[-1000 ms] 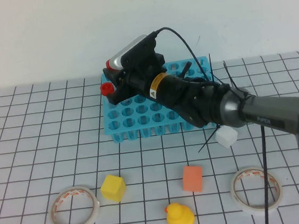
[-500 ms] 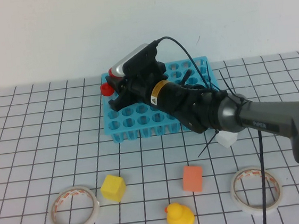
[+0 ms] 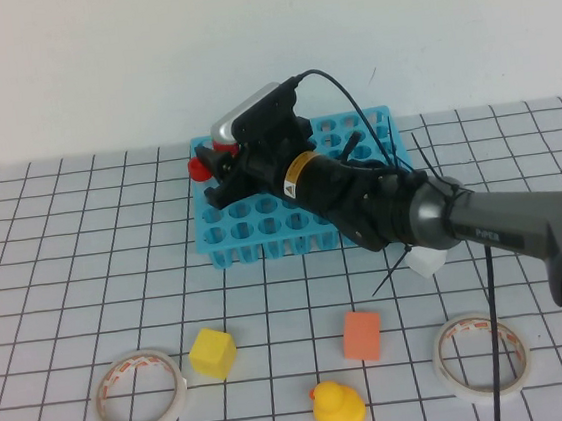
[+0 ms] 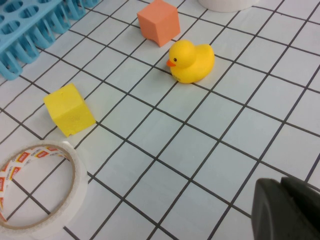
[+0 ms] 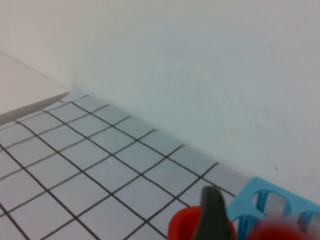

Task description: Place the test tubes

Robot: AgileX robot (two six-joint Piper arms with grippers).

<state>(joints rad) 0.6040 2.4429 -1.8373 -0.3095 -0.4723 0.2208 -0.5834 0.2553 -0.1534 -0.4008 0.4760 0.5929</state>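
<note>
White wall behind; white surface [image 3: 66, 273] ruled with a black grid

Task item: blue plastic test tube rack [image 3: 263, 227] stands at the far middle of the surface. A red-capped test tube [image 3: 199, 166] sits at the rack's far left corner. Cannot tell whether it is seated in a hole

Right tool [image 3: 213, 173]: reaches in from the right across the top of the rack, its tip at the far left corner and right beside the red cap. Cannot tell if it is open or closed, nor if it grips the tube. The right wrist view shows the red cap just behind the dark tip, with a second red blur nearby that I cannot identify

Left tool [image 4: 287, 212]: closed, holding nothing, above the near part of the surface, well apart from the rack

Other items, near side: left white tape roll [image 3: 105, 400], yellow foam cube [image 3: 213, 353], orange foam cube [image 3: 362, 335], yellow rubber duck [image 3: 338, 407], right white tape roll [image 3: 447, 359]. Small white cube [image 3: 425, 261] lies just off the rack's near right corner, under the right arm
</note>
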